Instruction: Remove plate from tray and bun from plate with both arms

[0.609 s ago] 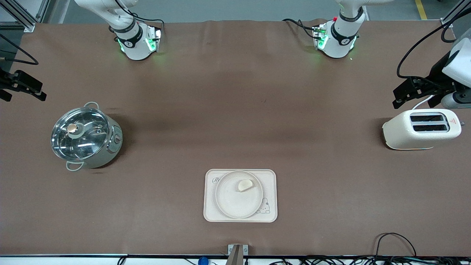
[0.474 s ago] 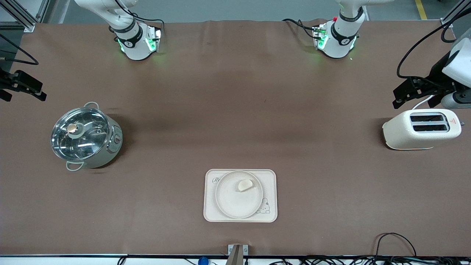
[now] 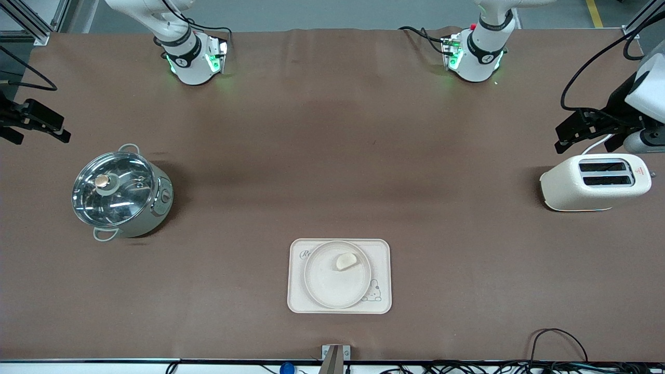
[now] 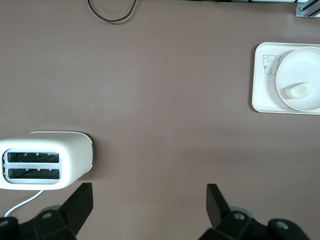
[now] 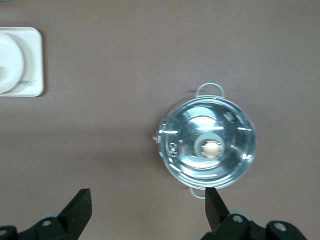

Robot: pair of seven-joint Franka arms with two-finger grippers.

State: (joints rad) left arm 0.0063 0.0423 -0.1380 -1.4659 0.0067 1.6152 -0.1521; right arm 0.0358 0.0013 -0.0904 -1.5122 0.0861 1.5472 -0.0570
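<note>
We are at the very start: the bun [image 3: 346, 261] lies on the plate [image 3: 332, 288], the plate on the tray [image 3: 382, 249], near the front camera at mid-bench. The left tool [image 3: 571, 136] hangs above the toaster [image 3: 595, 182] and the right tool [image 3: 32, 122] near the lidded pot [image 3: 120, 193], both with fingers apart and empty. Next, we judge, both arms must reach in to the tray, one for the plate's rim, one for the bun.

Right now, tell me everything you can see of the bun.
The bun is a small, smooth, pale cream half-moon of dough, a shade yellower than the dish under it. It lies flat on the plate, off centre, toward the plate's rim farther from the front camera. The plate itself sits on the tray. Only the plate touches the bun; no gripper is near it. The left wrist view shows it too, whole and unmarked.
</note>
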